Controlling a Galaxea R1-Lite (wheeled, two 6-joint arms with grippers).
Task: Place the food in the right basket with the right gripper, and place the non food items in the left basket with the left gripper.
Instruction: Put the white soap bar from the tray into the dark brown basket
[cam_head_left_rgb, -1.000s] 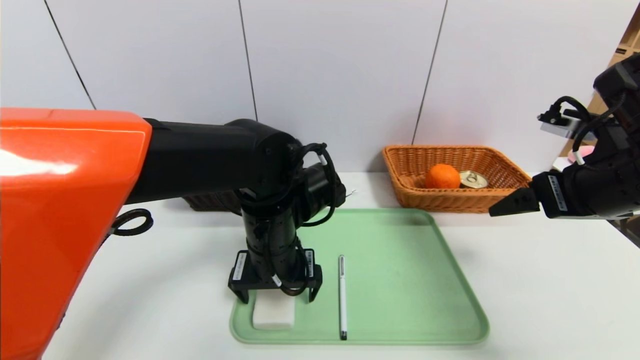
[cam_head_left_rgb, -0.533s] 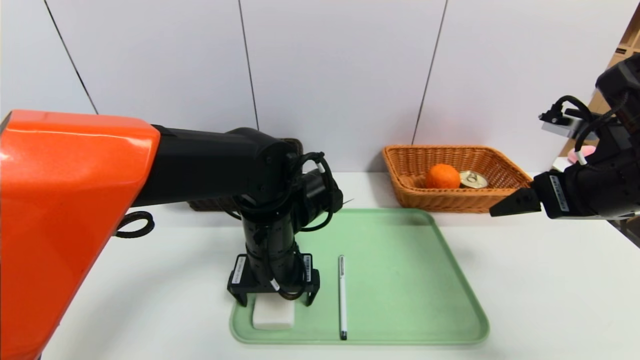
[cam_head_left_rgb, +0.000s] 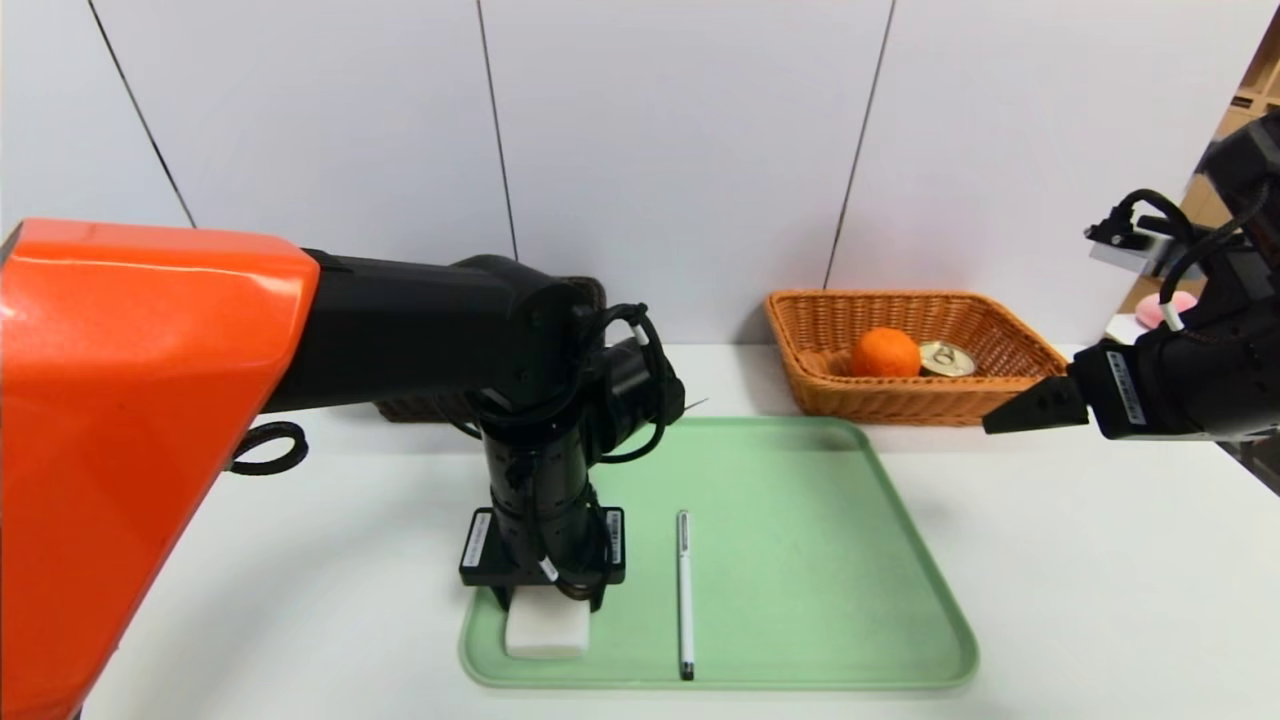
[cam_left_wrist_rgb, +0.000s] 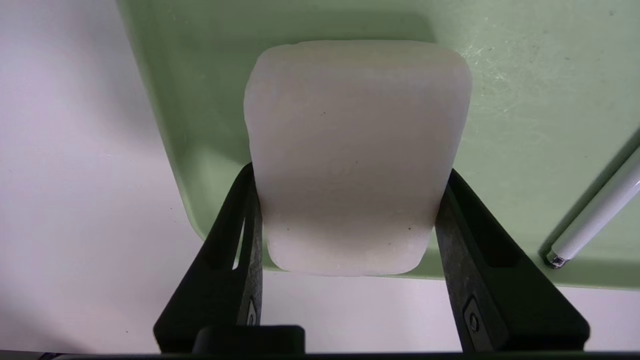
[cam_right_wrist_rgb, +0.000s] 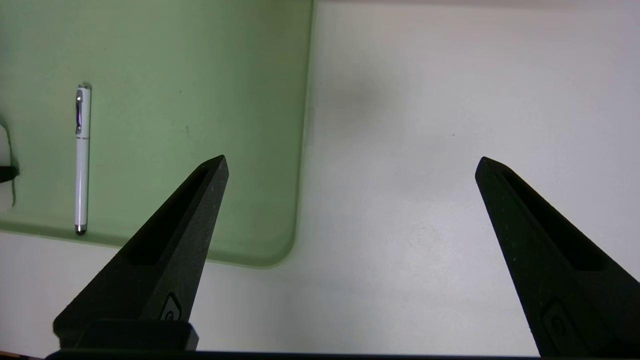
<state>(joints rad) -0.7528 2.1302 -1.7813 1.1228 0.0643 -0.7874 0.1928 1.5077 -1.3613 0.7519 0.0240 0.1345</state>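
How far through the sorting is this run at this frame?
Done: an orange and a can sit in the right basket, and the right end effector hangs open over the table. In hand: the left end effector is shut on the white block, which is not yet lifted off the green tray. Left: the block and the pen must reach the left basket.
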